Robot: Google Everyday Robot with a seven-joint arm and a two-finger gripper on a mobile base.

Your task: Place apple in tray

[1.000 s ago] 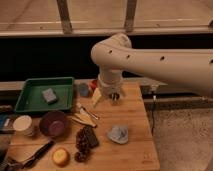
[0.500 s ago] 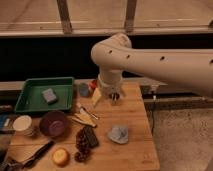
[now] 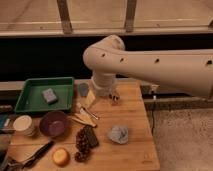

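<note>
The claw (image 3: 114,96) hangs high over the back of the wooden table (image 3: 135,117), near its far edge; whether it is open or closed cannot be told. Past a small black object just beside it, bare wood runs toward 3 o'clock, up to the table's right edge. The green tray (image 3: 31,107) lies at 9 o'clock, at the back left corner. The apple (image 3: 61,156) sits at 7 o'clock by the front edge, well apart from the tray, with the purple bowl (image 3: 54,123) between them.
</note>
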